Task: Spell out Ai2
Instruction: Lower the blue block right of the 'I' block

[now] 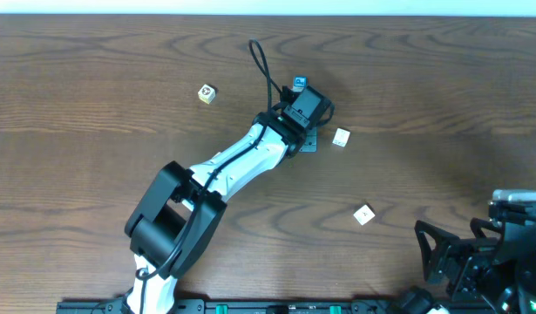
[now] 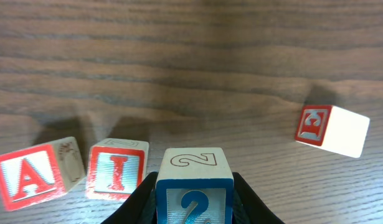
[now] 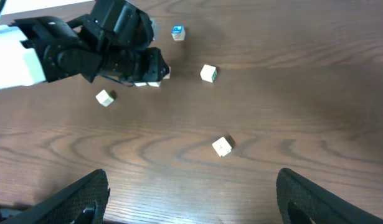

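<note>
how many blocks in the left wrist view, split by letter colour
red-lettered blocks: 3 (A block, I block, far-right block)
blue-lettered blocks: 1 (2 block)
total: 4

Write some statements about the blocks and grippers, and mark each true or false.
1. In the left wrist view, the A block sits left of the I block. True.
2. The 2 block is between the fingers of the left gripper. True.
3. The right gripper holds a block. False: it is open with nothing between its fingers.
4. The 2 block is stacked on the I block. False: it is to the I block's right, not on top of it.
</note>
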`<state>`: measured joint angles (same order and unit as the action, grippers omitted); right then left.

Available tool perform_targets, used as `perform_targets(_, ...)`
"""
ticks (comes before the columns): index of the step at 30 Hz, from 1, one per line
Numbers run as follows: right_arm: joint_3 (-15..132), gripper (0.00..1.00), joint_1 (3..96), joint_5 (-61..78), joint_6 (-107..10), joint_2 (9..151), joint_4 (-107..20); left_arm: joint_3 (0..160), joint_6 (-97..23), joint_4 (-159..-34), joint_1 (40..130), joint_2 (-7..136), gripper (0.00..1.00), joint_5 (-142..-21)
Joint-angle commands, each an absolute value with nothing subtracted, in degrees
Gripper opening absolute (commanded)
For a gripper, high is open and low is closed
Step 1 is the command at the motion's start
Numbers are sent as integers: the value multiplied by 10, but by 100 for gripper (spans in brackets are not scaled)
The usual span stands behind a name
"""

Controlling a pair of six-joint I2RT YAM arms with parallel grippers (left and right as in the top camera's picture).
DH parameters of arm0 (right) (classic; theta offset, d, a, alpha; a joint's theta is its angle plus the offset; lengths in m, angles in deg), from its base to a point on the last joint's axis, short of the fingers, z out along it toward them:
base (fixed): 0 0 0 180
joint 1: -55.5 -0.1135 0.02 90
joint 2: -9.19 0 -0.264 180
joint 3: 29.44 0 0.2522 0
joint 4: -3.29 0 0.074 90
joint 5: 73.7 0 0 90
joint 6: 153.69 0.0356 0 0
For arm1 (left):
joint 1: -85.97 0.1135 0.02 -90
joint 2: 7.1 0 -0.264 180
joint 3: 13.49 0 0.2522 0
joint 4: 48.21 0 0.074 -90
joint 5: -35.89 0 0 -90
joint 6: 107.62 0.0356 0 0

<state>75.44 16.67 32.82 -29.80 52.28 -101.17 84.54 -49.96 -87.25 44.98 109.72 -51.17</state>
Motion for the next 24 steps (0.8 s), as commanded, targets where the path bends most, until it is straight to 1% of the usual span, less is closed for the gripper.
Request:
perform_targets(1, 755, 86, 169, 336, -290, 523, -1014, 857, -504, -864, 449, 1116, 5, -522)
perform_targets(13, 755, 87, 168, 329, -283, 523, -1016, 857, -488, -849, 454, 1143, 6, -520)
perform_targets(16, 755, 86, 168, 328, -284, 523, -1017, 857, -479, -843, 455, 1143, 12, -521)
perform_targets(19, 755, 87, 169, 328, -283, 523, -1017, 857, -473, -840, 455, 1143, 20, -520)
perform_targets(24, 755, 88, 169, 328, -283, 523, -1018, 856, -464, -839, 455, 1143, 23, -504)
